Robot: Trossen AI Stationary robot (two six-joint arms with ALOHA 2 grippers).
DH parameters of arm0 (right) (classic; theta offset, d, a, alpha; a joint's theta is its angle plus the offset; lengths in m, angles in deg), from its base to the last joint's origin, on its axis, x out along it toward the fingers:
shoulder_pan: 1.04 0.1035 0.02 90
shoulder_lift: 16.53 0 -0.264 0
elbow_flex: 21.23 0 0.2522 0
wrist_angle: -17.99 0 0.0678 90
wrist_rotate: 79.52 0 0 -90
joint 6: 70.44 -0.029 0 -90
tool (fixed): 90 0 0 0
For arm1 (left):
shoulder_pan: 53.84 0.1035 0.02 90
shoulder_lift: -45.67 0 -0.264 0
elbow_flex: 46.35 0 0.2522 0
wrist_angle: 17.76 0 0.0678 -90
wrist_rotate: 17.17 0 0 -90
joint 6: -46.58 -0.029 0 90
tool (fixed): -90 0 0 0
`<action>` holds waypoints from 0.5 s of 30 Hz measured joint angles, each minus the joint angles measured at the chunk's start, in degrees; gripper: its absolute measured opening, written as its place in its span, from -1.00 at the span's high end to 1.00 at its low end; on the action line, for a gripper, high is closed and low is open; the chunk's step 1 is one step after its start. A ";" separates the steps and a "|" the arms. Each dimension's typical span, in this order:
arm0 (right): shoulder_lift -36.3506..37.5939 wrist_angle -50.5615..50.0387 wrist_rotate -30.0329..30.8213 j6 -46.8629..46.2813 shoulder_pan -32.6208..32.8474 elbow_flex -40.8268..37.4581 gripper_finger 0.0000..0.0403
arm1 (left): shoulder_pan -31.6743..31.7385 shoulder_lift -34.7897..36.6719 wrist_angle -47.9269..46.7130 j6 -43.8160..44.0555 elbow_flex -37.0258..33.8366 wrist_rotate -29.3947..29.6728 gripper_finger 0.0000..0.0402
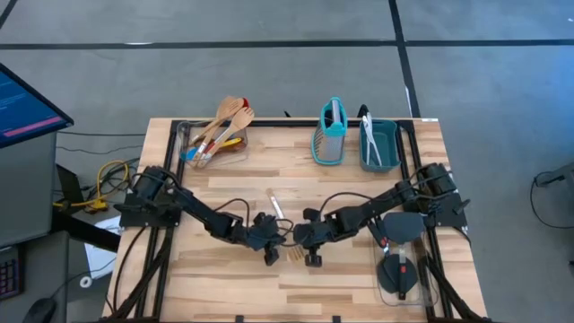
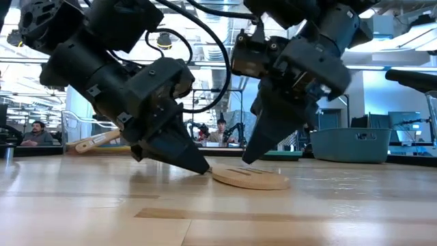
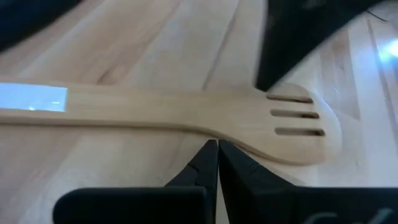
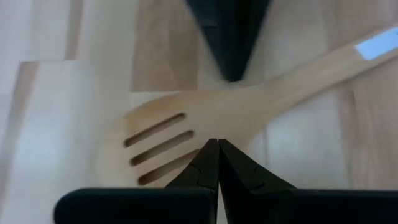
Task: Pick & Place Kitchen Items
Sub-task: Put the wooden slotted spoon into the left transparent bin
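High view: we see the pale wooden slotted spatula [image 1: 283,230] flat mid-table | left gripper [image 1: 271,254] and right gripper [image 1: 313,257] at its head, both with fingers pressed together, holding nothing | far-left clear container [image 1: 190,135] holds wooden spoons [image 1: 231,115] | far-right teal rectangular bin [image 1: 387,148] holds white utensils [image 1: 369,136].

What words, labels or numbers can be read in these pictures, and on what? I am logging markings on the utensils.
No text can be read in any view.
Wooden slotted spatula: a pale rectangular sticker on its handle, blank as far as it shows.
Monitor at the table's left: blue screen with lines too small to read.
Teal bin, teal box grater: no markings visible.
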 joint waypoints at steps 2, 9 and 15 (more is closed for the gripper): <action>0.00 -0.09 0.22 -0.07 -0.86 0.00 1.00 | -0.41 0.00 0.01 0.02 0.00 -0.08 0.99; -1.04 -0.04 0.66 -0.55 -3.19 0.15 1.00 | -0.54 -0.67 0.63 1.90 0.09 -1.29 0.99; -1.04 -0.80 3.64 0.12 -3.88 0.15 1.00 | -0.38 -0.73 0.53 1.76 0.26 -1.73 0.99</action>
